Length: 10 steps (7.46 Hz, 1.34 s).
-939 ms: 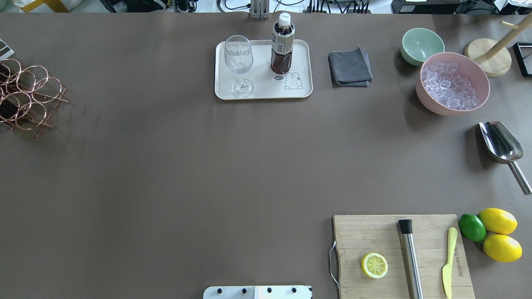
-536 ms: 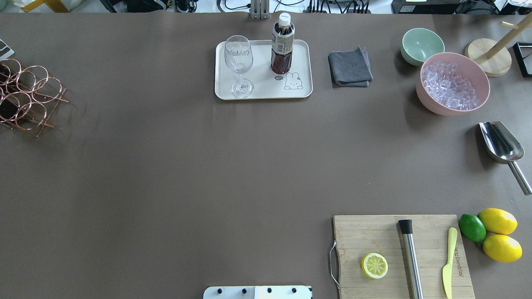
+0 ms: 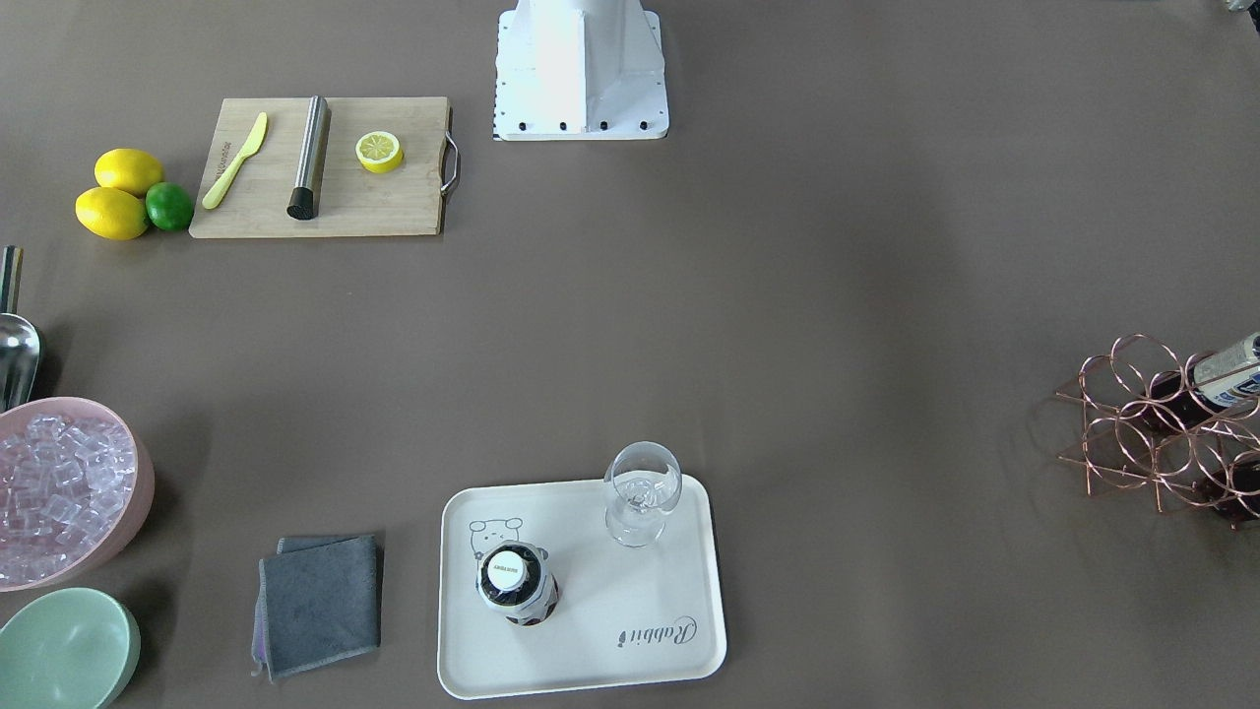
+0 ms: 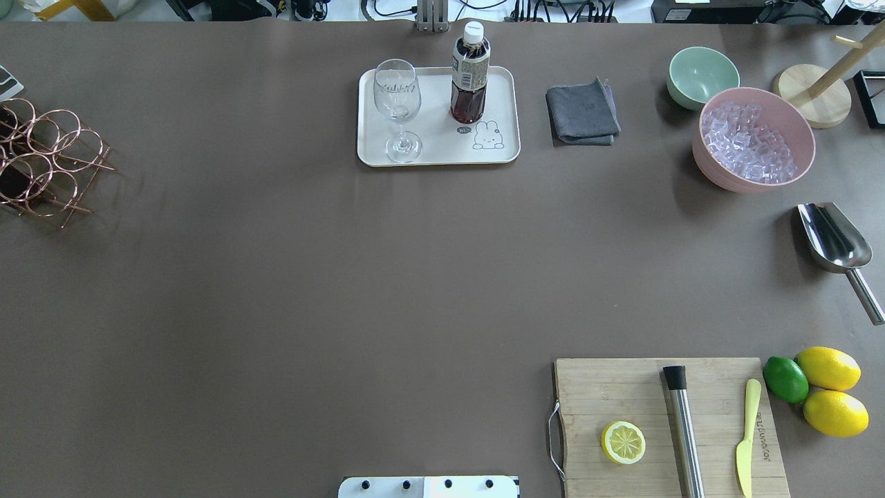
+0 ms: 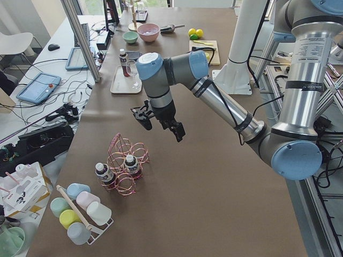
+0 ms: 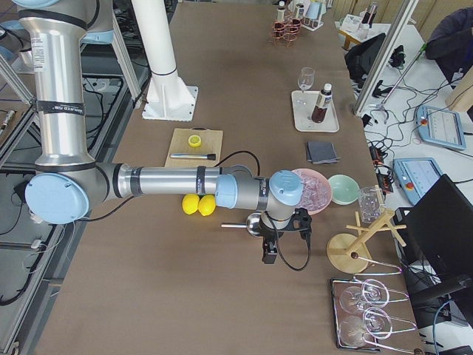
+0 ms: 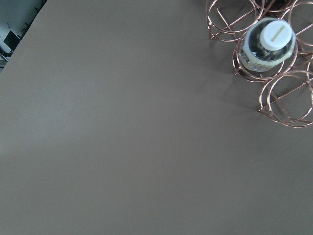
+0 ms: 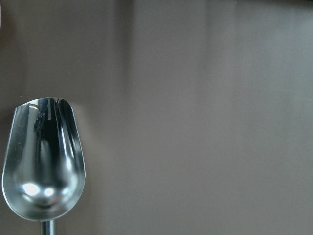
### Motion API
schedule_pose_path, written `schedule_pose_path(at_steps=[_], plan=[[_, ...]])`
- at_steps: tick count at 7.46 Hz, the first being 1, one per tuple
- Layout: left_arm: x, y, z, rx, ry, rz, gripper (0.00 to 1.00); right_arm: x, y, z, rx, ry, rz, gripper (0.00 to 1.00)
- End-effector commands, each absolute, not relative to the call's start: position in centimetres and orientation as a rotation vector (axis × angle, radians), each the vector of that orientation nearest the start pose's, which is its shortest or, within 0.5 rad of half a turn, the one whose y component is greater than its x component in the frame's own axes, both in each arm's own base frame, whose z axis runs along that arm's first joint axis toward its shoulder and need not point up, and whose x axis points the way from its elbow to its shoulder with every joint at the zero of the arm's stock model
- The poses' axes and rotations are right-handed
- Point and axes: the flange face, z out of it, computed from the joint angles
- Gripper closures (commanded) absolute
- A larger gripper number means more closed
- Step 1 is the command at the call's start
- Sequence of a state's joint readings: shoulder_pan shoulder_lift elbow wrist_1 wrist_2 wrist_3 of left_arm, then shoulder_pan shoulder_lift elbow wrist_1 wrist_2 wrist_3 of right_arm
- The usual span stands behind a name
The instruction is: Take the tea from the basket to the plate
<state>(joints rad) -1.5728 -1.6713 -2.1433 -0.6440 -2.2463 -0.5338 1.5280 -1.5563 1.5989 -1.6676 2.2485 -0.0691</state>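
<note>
1. The tea [image 4: 471, 76] is being borne upright on the plate [image 4: 442, 151], beside a glass [image 4: 397, 104].
2. The left gripper [image 5: 179, 133] is being held near the basket [image 5: 126, 160], the right gripper [image 6: 270, 255] over a scoop [image 8: 44, 166].
3. Both grippers are open.

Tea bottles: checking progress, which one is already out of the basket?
The tea bottle standing upright on the plate beside the wine glass; the two others sit in basket cells.
</note>
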Motion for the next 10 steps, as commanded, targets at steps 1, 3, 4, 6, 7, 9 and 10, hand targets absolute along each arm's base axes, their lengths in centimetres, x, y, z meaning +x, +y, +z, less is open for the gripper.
schedule_pose_path(at_steps=[1,3,4,6,7,9,10], plan=[[-9.4,-41.5,50.0,-0.417,0.61,-0.54,0.01,4.8,-50.1,66.0,-0.019,-0.68,-0.1,0.0],[-9.8,-42.4,53.8,-0.381,0.635,-0.472,0.01,4.7,-50.4,67.1,0.015,-0.68,-0.112,0.0],[-10.0,-42.6,56.3,-0.339,0.648,-0.42,0.01,4.7,-50.4,67.0,0.017,-0.681,-0.113,0.0],[-10.9,-42.1,61.3,-0.216,0.669,-0.336,0.01,4.7,-50.4,67.0,0.017,-0.681,-0.113,0.0],[-11.1,-41.6,63.2,-0.171,0.679,-0.277,0.01,4.7,-50.4,67.0,0.017,-0.681,-0.113,0.0],[-11.3,-41.9,64.6,-0.121,0.755,-0.219,0.01,4.5,-50.3,67.0,0.014,-0.706,-0.111,0.0],[-11.1,-42.2,65.9,-0.102,0.755,-0.191,0.01,4.5,-50.3,66.9,0.015,-0.706,-0.112,0.0]])
